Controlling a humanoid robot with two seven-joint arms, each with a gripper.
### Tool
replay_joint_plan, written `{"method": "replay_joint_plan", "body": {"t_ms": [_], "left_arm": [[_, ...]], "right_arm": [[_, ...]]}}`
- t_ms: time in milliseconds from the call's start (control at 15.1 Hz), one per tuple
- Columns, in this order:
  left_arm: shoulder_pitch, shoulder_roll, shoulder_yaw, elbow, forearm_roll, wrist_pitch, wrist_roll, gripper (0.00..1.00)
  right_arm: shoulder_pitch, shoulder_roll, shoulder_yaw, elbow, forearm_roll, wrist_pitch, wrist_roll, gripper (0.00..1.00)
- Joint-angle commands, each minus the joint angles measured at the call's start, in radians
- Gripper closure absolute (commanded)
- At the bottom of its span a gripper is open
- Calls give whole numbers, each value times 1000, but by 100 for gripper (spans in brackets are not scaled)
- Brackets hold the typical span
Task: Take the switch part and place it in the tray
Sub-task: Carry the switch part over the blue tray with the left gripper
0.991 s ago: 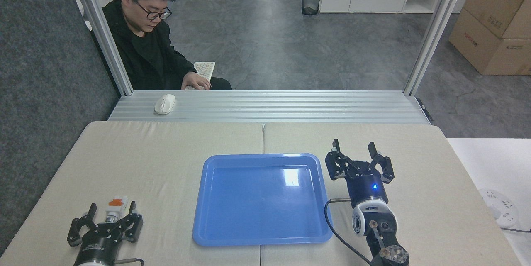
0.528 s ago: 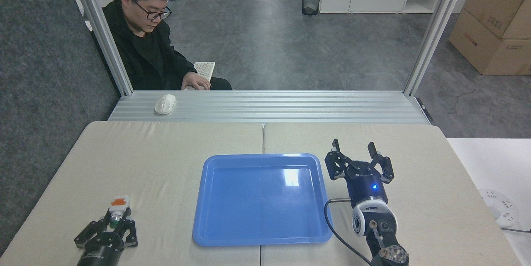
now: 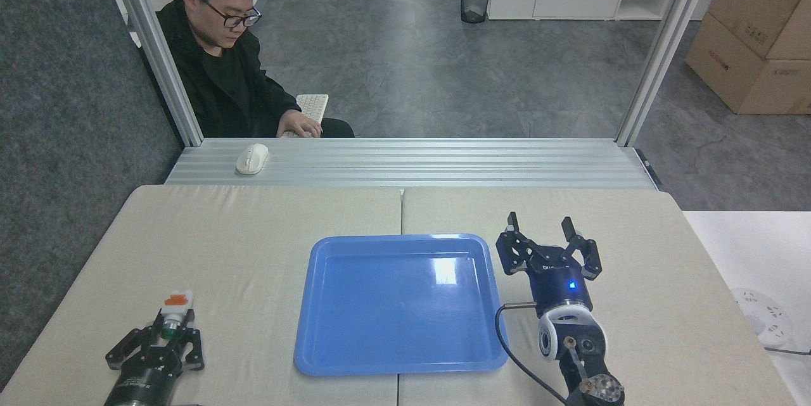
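Switch part (image 3: 173, 313): near the front-left corner of the table (image 3: 253, 228), well left of the tray. White body with orange top at the far end, silver collar and green button at the near end; long axis running roughly front to back, button end toward the robot.

Left gripper (image 3: 170, 335): at the table's front edge, directly behind the part's button end, fingers drawn in against the collar on either side. Clamped on the part, by the look of it; whether the part is lifted or resting on the cloth cannot be told.

Right gripper (image 3: 540, 230): fingers spread wide, nothing between them, just beside the tray's right rim, well apart from the part.

Tray (image 3: 329, 355): blue, glossy, straddling the centre seam toward the front edge; nothing inside.

Governing relation: tray lies to the right of the held part. Left arm the nearer by far. Probable next move: lift, carry rightward over the tray's left rim, release.

Beyond the far edge: person (image 3: 222, 57) seated, mouse (image 3: 251, 158) on the aluminium ledge (image 3: 443, 162).
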Motion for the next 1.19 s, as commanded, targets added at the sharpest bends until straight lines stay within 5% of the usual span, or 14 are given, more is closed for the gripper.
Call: {"method": "replay_joint_plan", "body": {"t_ms": [0, 396, 462, 594, 858, 991, 1123], "left_arm": [[-7, -56, -94, -415, 5, -65, -46, 100], [-128, -163, -511, -381, -88, -58, -178, 100], [-159, -286, -602, -210, -284, -62, -183, 100], [-150, -318, -640, -96, -467, -55, -258, 98], [-151, -314, -636, -91, -479, -58, -333, 91], [-168, -317, -633, -126, -477, -55, -335, 72], [-180, -321, -631, -208, -475, -53, -336, 32]], "right_arm": [[0, -1, 0, 0, 1, 0, 0, 0], [0, 1, 0, 0, 4, 0, 2, 0], [0, 2, 0, 0, 7, 2, 0, 0], [0, 4, 0, 0, 9, 6, 0, 0], [0, 10, 0, 0, 9, 8, 0, 0], [0, 10, 0, 0, 10, 8, 0, 0], [0, 9, 0, 0, 10, 8, 0, 0]]}}
